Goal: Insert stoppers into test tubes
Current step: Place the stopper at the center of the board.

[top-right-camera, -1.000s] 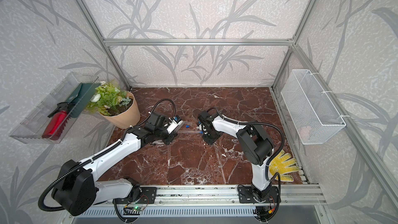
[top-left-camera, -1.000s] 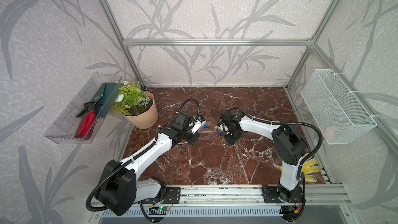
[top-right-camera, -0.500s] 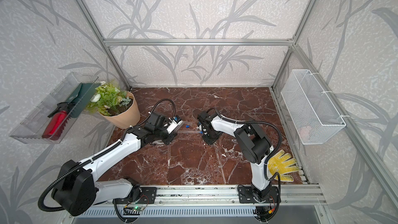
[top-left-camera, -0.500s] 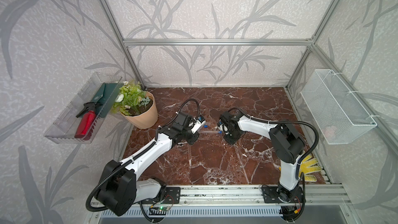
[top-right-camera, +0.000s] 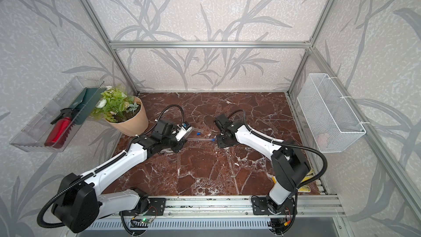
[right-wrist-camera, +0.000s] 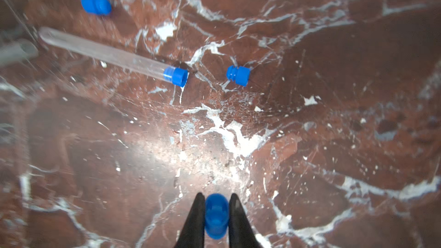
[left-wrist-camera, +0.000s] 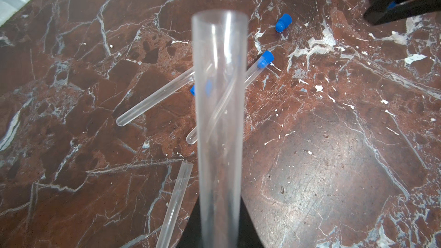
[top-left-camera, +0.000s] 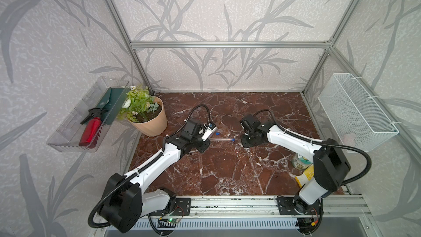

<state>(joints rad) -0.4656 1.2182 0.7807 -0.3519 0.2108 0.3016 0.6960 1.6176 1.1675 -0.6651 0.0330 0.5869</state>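
My left gripper (left-wrist-camera: 219,239) (top-left-camera: 207,142) is shut on a clear test tube (left-wrist-camera: 219,115), whose open mouth points toward the right arm. My right gripper (right-wrist-camera: 217,197) (left-wrist-camera: 391,4) is shut on a blue stopper (right-wrist-camera: 216,215) and hangs above the floor. On the marble between the arms lies a tube (right-wrist-camera: 107,54) (top-left-camera: 222,139) with a blue stopper in its mouth (right-wrist-camera: 176,76) (left-wrist-camera: 266,59). Two unstoppered tubes (left-wrist-camera: 155,99) (left-wrist-camera: 176,201) lie near it. Loose stoppers (right-wrist-camera: 238,75) (right-wrist-camera: 95,3) (top-left-camera: 217,133) rest on the floor.
A potted plant (top-left-camera: 145,115) stands at the back left beside a clear wall tray (top-left-camera: 75,119) holding a red bottle. A white wire basket (top-left-camera: 355,115) hangs on the right wall. A can (top-left-camera: 300,161) and a yellow glove (top-left-camera: 306,175) sit by the right arm's base.
My right gripper has closed on a blue stopper, and the right arm has drawn back a little to the right. The left arm and its tube have stayed put.
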